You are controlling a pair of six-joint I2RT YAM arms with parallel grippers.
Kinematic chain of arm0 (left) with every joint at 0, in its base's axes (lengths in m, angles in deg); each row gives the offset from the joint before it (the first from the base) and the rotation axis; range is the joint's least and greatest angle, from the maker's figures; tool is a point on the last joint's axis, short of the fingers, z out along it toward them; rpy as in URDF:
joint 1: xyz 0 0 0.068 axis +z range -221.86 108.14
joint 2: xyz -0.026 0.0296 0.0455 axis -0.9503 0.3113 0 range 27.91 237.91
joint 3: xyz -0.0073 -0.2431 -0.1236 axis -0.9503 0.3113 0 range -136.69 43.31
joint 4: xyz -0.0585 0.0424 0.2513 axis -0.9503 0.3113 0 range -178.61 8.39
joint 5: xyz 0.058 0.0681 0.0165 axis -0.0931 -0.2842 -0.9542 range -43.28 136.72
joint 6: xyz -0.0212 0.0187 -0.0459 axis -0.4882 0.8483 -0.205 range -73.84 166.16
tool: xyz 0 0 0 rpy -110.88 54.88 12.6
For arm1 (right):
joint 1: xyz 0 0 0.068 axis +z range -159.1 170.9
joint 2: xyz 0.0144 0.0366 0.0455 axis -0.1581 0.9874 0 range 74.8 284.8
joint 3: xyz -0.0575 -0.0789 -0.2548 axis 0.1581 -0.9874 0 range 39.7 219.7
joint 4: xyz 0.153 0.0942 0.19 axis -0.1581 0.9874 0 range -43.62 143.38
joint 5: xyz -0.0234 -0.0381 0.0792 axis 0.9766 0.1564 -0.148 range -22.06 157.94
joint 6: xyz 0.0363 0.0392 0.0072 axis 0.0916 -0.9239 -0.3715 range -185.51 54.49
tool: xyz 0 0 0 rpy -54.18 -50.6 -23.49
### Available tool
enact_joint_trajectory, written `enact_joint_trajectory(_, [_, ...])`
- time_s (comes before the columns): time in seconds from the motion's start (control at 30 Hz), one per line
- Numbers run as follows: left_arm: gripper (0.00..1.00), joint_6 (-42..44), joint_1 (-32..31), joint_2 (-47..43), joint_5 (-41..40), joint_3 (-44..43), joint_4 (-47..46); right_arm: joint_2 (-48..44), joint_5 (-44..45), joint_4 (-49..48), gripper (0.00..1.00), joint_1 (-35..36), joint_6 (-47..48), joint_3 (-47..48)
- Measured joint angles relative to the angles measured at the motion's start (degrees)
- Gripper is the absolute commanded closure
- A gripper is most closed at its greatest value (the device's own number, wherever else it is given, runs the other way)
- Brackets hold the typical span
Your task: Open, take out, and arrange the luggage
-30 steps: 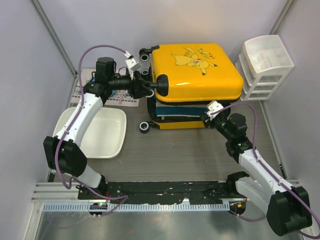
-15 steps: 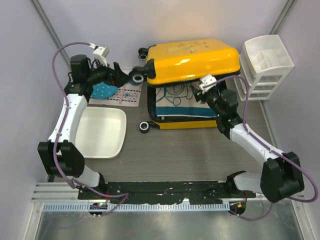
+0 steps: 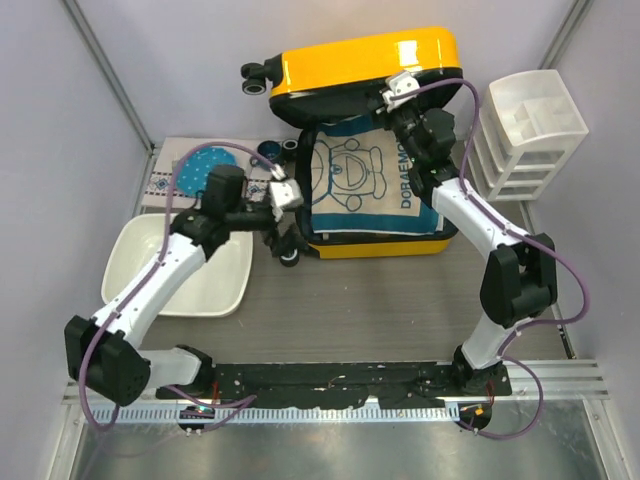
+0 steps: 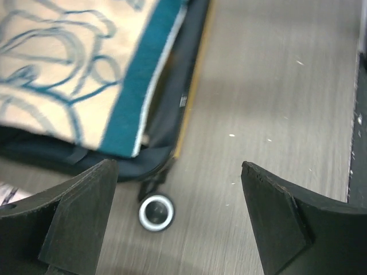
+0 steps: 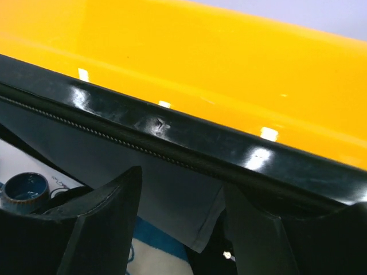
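Note:
The luggage stands open: its yellow lid is tipped up at the back, and the lower half lies flat on the table. A cream and teal cartoon towel fills the lower half. My right gripper is up under the lid's black zipper band. Its jaws are open, with the grey lining showing between them. My left gripper hovers open by the case's front-left corner. In the left wrist view a black wheel lies between the fingers, untouched, and the towel is top left.
A white tray sits under my left arm. A patterned mat with a blue plate and a small blue cup lie behind it. The white drawer unit stands right of the case, close to my right arm.
The lid has gone from nearly closed to upright, with my right gripper following its edge up. My left gripper opened, swung away left, then came down to the case's front-left wheel.

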Motion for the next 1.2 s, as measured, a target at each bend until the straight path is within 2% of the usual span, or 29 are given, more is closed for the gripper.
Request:
enact_joint_trajectory(0.2, [0.06,8.6,-15.9,11.6,-6.5,-0.2,-0.8,5.7,1.5,0.1,0.35,0.0,0.4,6.1])
enact_joint_trajectory(0.37, [0.09,9.5,-22.4,23.6,-11.8,-5.7,-2.3,7.8,2.6,0.1,0.35,0.0,1.2,9.0])
enact_joint_trajectory(0.47, [0.16,8.9,-24.3,29.6,-14.9,-10.7,-5.2,8.9,2.8,0.3,0.35,0.0,1.4,10.7])
enact_joint_trajectory(0.57, [0.33,8.3,-24.7,35.0,-16.6,-16.6,-5.7,9.8,3.0,0.5,0.34,0.0,1.9,12.0])
enact_joint_trajectory(0.6, [0.49,8.3,-24.7,36.5,-16.9,-18.1,-5.7,10.0,3.0,0.5,0.34,0.0,2.1,12.3])
enact_joint_trajectory(0.67, [0.73,8.7,-24.9,38.6,-16.9,-19.3,-5.4,10.4,3.1,0.7,0.33,0.0,2.5,13.0])
enact_joint_trajectory(0.7, [0.96,9.2,-25.0,39.0,-16.7,-19.1,-4.7,10.9,3.3,0.9,0.33,0.0,2.8,13.7])
enact_joint_trajectory(0.73, [1.0,9.6,-25.0,39.1,-16.5,-18.7,-3.8,11.0,3.3,0.9,0.33,0.0,2.8,13.9])
enact_joint_trajectory(1.03, [1.0,15.6,-28.0,33.2,-18.2,-9.6,-6.6,11.6,4.9,2.2,0.32,-0.1,3.3,15.6])
enact_joint_trajectory(1.2, [1.0,15.2,-30.6,29.9,-17.9,-6.5,-4.4,12.6,5.7,2.1,0.29,-0.1,3.6,17.7])
